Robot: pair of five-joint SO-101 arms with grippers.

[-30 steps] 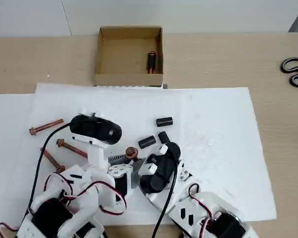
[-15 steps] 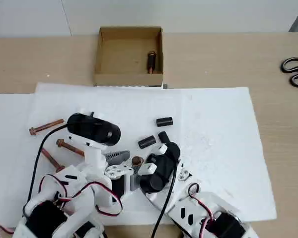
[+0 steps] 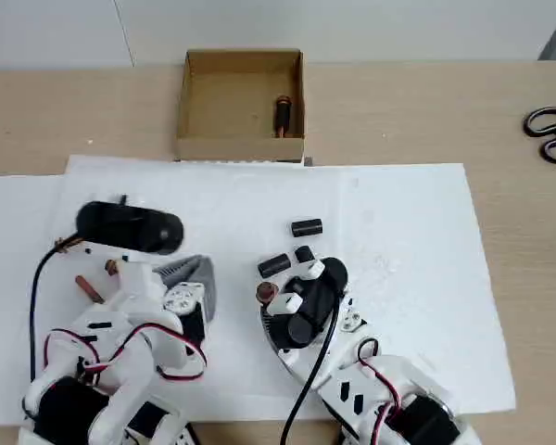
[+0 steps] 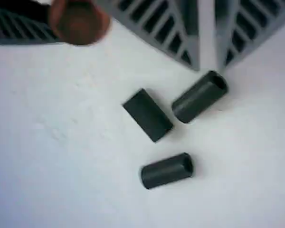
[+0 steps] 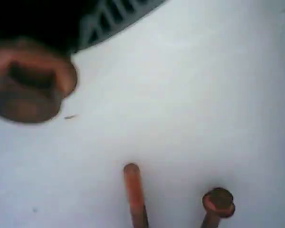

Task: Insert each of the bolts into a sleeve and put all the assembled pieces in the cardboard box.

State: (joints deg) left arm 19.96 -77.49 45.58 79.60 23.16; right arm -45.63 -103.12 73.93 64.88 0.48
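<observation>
A white paper sheet [image 3: 408,306] covers the light wooden counter [image 3: 426,111] as the working area. Behind it, the brown cardboard box [image 3: 222,102] holds one finished piece [image 3: 284,115]. The left gripper [image 3: 276,295] is clamped on a copper-coloured bolt [image 5: 31,90], just beside three black cylindrical sleeves [image 4: 147,115], probably for insertion. The right gripper [image 4: 207,57] is near the other bolts.

A white paper sheet [image 3: 408,232] covers the wooden bench [image 3: 74,102], and black-handled scissors [image 3: 551,134] lie near its edge.
</observation>
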